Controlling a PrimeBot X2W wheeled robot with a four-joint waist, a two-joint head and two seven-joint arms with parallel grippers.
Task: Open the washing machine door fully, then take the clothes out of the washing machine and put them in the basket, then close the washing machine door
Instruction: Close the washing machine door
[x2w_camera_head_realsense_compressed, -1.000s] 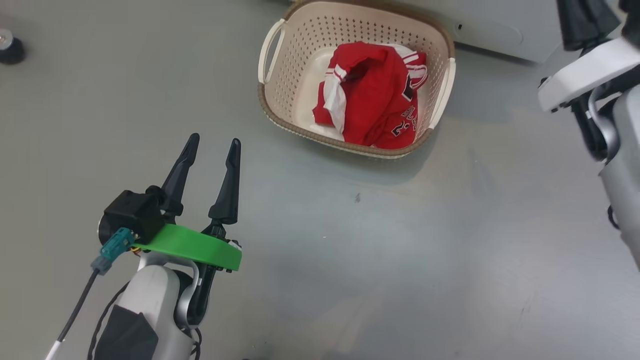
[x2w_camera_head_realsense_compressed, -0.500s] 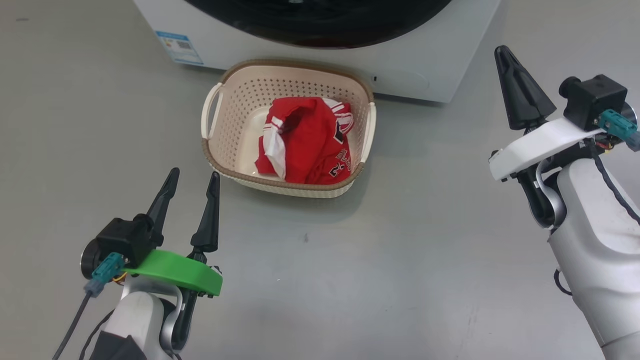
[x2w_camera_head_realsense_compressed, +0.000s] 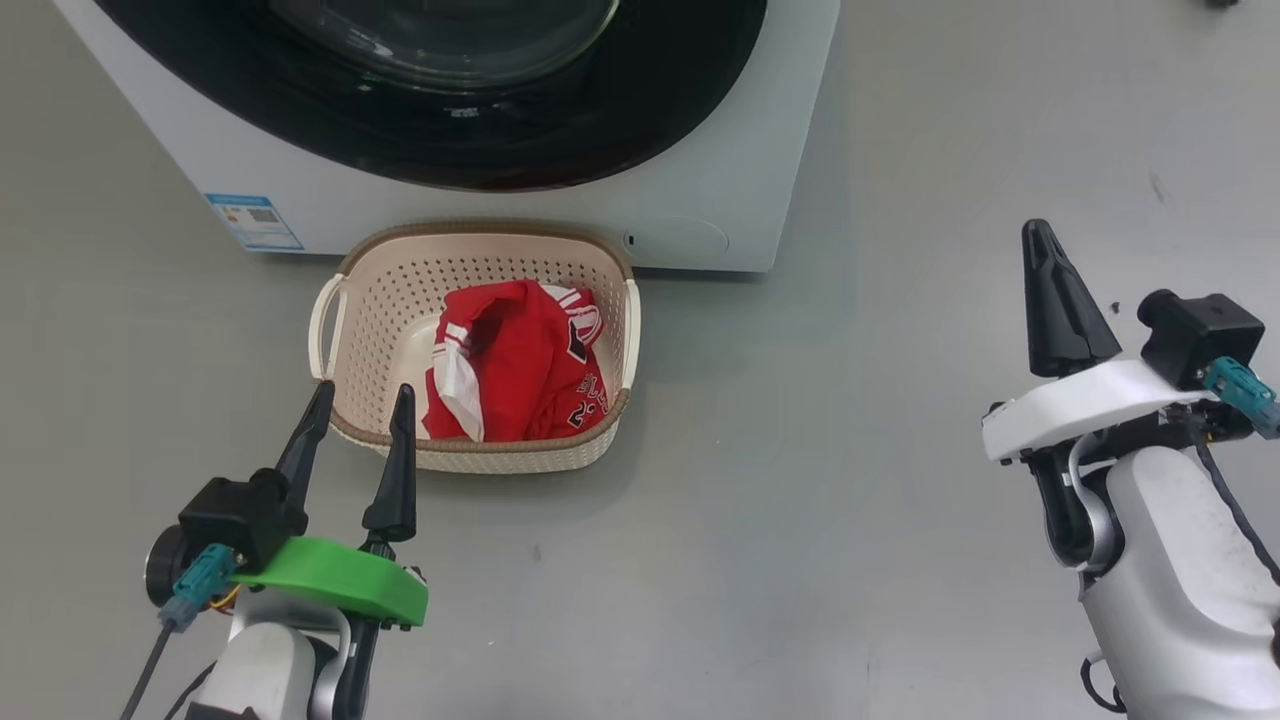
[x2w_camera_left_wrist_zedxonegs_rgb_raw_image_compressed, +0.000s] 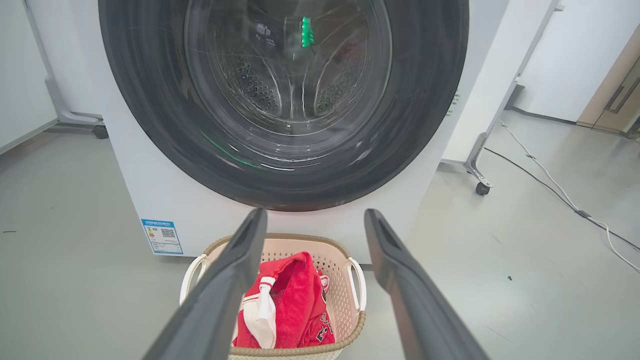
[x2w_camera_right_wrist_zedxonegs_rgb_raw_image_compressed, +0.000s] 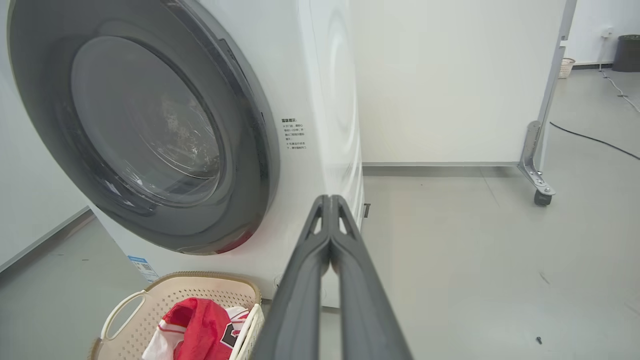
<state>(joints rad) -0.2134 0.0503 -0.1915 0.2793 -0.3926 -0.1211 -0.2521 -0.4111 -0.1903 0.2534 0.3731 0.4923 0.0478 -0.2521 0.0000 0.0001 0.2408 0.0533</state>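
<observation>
Your left end effector hangs open and empty just short of the small cream perforated plastic basket, your right end effector pinched closed on nothing. The soft red clothes with white striped trim lie bunched in that basket, likely light and floppy, best pinched at a raised fold. The large round glossy-black-rimmed glass door looks flush on the big white washing machine: probably stiff and slick, so press its rim, not the glass.
</observation>
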